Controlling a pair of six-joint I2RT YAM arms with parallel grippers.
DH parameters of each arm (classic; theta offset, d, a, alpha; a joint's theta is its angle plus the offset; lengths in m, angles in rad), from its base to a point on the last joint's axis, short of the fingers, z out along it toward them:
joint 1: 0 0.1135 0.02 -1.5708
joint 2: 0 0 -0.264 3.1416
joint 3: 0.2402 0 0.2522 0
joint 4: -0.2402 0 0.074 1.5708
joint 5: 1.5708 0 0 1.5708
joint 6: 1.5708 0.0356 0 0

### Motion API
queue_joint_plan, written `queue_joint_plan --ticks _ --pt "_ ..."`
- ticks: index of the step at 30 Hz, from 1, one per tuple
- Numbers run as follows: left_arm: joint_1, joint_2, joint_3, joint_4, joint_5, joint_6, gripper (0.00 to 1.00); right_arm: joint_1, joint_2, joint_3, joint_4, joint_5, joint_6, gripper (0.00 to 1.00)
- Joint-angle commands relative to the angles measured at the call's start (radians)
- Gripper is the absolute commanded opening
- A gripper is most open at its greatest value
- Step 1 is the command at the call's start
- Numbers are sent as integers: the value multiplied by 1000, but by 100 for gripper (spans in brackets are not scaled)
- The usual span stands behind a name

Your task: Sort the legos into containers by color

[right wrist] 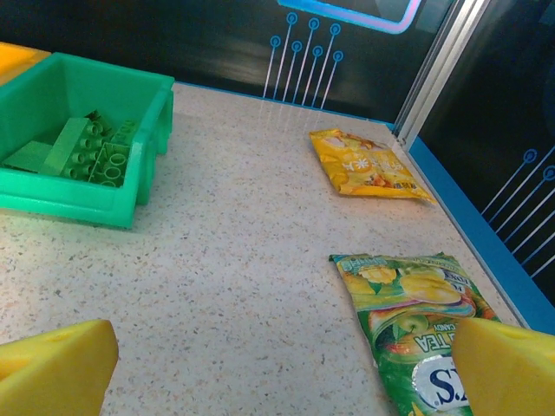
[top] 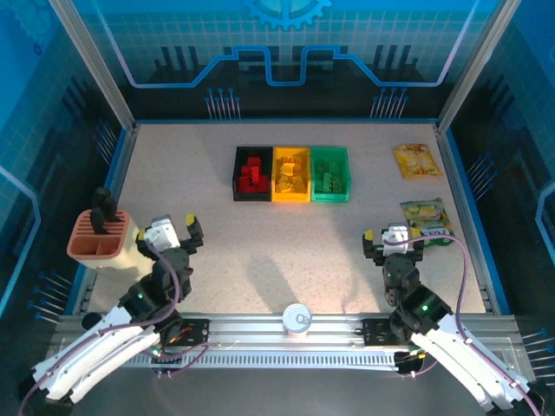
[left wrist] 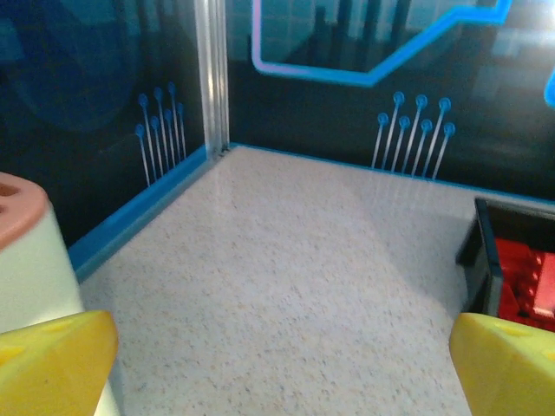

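Three bins stand side by side at the back centre: a black bin [top: 252, 173] with red legos [top: 253, 176], a yellow bin [top: 291, 174] with yellow legos [top: 290, 178], and a green bin [top: 329, 174] with green legos [top: 327, 181]. The green bin [right wrist: 78, 139] and its bricks [right wrist: 87, 152] appear at the right wrist view's upper left. A corner of the black bin [left wrist: 486, 260] with red bricks [left wrist: 525, 282] sits at the left wrist view's right edge. My left gripper [top: 178, 230] is open near the front left, nothing between its fingers. My right gripper [top: 395, 237] is open at the front right, empty too.
A terracotta ridged holder [top: 101, 237] stands beside the left gripper. A yellow snack packet [top: 416, 160] lies at the back right and a green-yellow one [top: 427, 220] just beyond the right gripper. A small white can [top: 297, 318] sits on the front rail.
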Motion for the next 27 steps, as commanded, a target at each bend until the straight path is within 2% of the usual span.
queue_joint_plan --ticks 1,3,4,7,12,15,18,24,27 --pt "6 -99 -159 240 -55 242 99 -13 -8 -21 69 31 6 100" --pt "20 -127 -201 209 -61 217 99 -15 -8 -24 80 28 2 100" --pt "21 -135 -189 155 -15 199 99 -17 -8 -24 82 26 3 100" --pt "31 -114 -195 186 -10 190 99 -24 -7 -33 110 24 -2 100" --pt "54 -82 -192 200 21 181 99 -70 -8 -108 306 -2 -42 100" --pt "89 -80 -202 223 54 180 99 -139 0 -147 395 -56 -16 99" --pt "171 -74 -216 258 132 164 99 -266 57 -148 433 -152 70 100" --pt "390 47 -234 378 319 62 99 -502 343 -150 647 -310 250 100" --pt "464 189 -249 542 392 34 99 -558 575 -150 876 -337 282 100"
